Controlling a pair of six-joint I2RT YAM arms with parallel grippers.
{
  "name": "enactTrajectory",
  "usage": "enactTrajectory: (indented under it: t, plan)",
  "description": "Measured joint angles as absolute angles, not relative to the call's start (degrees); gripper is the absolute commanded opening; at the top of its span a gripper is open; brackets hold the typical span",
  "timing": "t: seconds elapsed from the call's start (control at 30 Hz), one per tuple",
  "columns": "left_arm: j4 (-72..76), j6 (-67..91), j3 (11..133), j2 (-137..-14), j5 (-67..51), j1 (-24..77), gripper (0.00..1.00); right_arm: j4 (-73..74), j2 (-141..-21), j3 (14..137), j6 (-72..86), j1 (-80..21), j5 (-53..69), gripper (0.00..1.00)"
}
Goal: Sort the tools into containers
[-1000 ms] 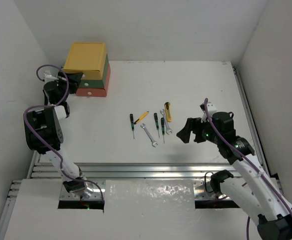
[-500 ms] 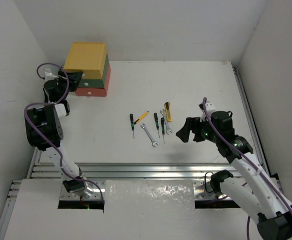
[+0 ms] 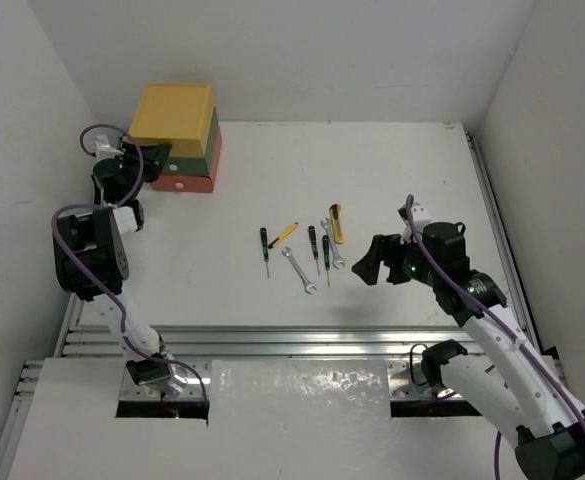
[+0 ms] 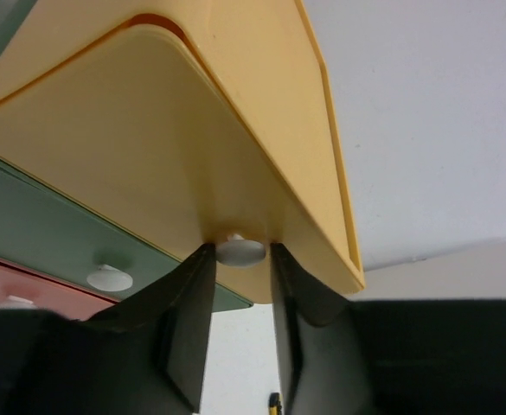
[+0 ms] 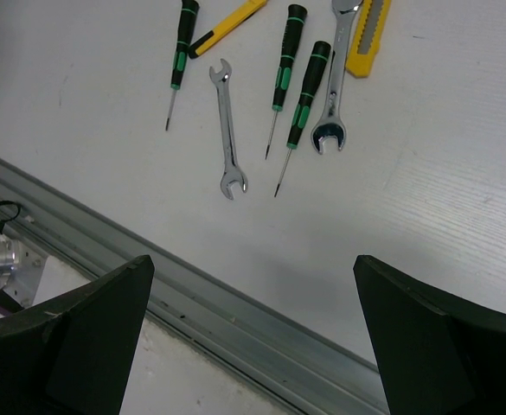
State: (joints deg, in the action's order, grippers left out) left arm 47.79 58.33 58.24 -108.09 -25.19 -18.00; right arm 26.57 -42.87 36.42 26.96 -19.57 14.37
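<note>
The left gripper (image 4: pixel 240 270) has its 2 black fingers (image 4: pixel 190 328) drawn in to about the width of the small white knob (image 4: pixel 240 251) on the front of the yellow drawer (image 4: pixel 149 147). 1 finger stands at each side of the knob, touching or all but touching it, and I cannot tell from the wrist view whether the pads truly pinch it. That drawer tops a stack of 3 at the far left corner of the worktop (image 3: pixel 402 170), with the dark green drawer (image 4: pixel 36 220) under it and the red-orange drawer (image 4: pixel 6 281) at the bottom; none looks pulled out. The step in hand appears to be opening the yellow drawer. To do it well, the fingers should seat behind the knob's head before any pull. The pull should then run straight and level along the drawer's own line toward the near edge, slowly, since a light stack could slide or tip as 1 piece. It should stop once the opening is wide enough to drop a tool in. The right gripper (image 3: pixel 370 265) hangs wide open and empty to the right of the tools. Those lie in a loose row near the middle of the worktop, well apart from the stack: 3 black-handled screwdrivers (image 5: pixel 283 69), 1 slim yellow utility knife, 2 silver wrenches (image 5: pixel 227 130) and a utility knife (image 5: pixel 369 35). None is in a container yet.
</note>
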Motion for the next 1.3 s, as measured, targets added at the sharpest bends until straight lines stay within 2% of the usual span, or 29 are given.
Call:
enactTrajectory:
  t: [0.1, 0.17, 0.27, 0.43, 0.77, 1.1, 1.2, 1.23, 1.3]
  plan:
    - [47.6, 58.2, 58.2, -108.1, -24.9, -18.0, 0.23, 26.6, -42.9, 36.4, 27.0, -19.6, 14.6, 0.99]
    - [47.6, 58.1, 58.2, -108.1, -24.9, -18.0, 0.11, 26.6, -42.9, 36.4, 27.0, -19.6, 14.7, 0.99]
    - [47.6, 58.2, 58.3, -108.1, -24.8, -17.9, 0.0, 26.5, -42.9, 36.4, 27.0, -19.6, 14.9, 0.99]
    - [49.4, 58.6, 56.6, -107.7, -23.2, -17.3, 0.0, 26.5, -42.9, 36.4, 27.0, -19.6, 15.1, 0.99]
    - [55.9, 62.0, 41.3, -98.0, -17.1, -16.8, 0.0, 26.2, -42.8, 36.2, 27.0, -19.6, 15.1, 0.99]
    - [55.4, 62.0, 37.0, -93.8, -15.8, -16.8, 0.0, 26.2, -42.7, 36.2, 27.0, -19.6, 15.3, 0.99]
    - [55.3, 62.0, 35.1, -92.1, -15.3, -16.7, 0.09, 26.2, -42.7, 36.2, 27.0, -19.6, 15.3, 0.99]
    - [55.2, 62.0, 34.7, -91.7, -15.1, -16.7, 0.2, 26.2, -42.7, 36.2, 27.0, -19.6, 15.3, 0.99]
    - [54.7, 62.0, 34.5, -91.3, -15.0, -16.4, 0.35, 26.2, -42.7, 36.2, 27.0, -19.6, 15.5, 0.99]
